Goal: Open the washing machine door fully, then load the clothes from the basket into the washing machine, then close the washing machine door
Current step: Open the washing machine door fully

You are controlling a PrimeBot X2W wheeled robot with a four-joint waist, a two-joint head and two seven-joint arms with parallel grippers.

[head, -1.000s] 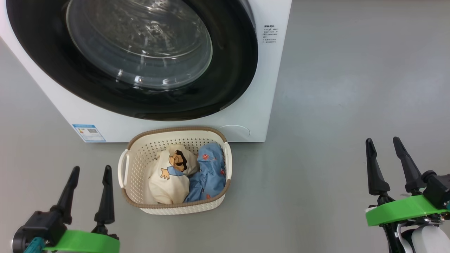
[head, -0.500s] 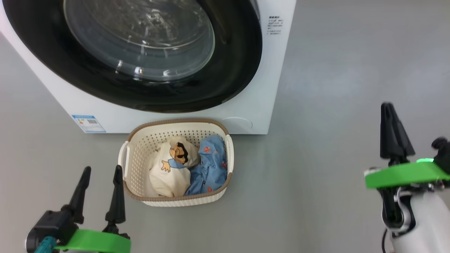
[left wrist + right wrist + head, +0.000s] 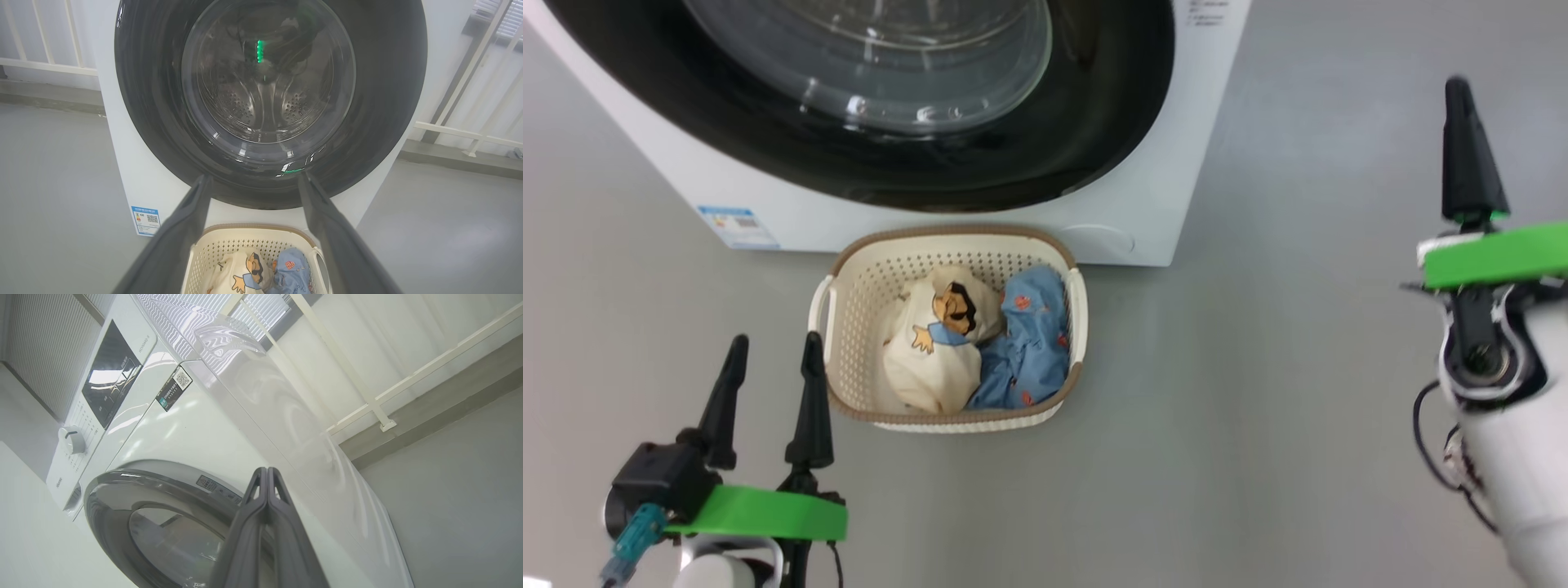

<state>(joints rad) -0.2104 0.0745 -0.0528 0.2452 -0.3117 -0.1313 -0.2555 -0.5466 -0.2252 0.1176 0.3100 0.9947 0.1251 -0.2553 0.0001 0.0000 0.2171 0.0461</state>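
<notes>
The white washing machine point(image 3: 1143, 220) stands ahead with its round black door point(image 3: 1086, 122) closed against the front; the steel drum shows through the glass point(image 3: 265, 81). The cream basket point(image 3: 849, 384) sits on the floor before it, holding a cream printed garment point(image 3: 931, 367) and a blue one point(image 3: 1025, 351). My left gripper point(image 3: 772, 359) is open, low beside the basket's left handle. My right gripper point(image 3: 1458, 86) is shut and empty, raised to the right of the machine; in the right wrist view its fingers point(image 3: 265, 522) press together, pointing at the machine's side point(image 3: 245, 416).
Grey floor point(image 3: 1258, 367) spreads all round. A white railing and wall point(image 3: 470, 102) run behind the machine. The control panel and dial point(image 3: 71, 439) sit at the machine's top. A small blue label point(image 3: 737, 226) marks its lower left corner.
My right gripper has shut and risen from the lower right to higher beside the machine. The head camera has shifted, so machine and basket sit higher in its view. The left gripper stays open.
</notes>
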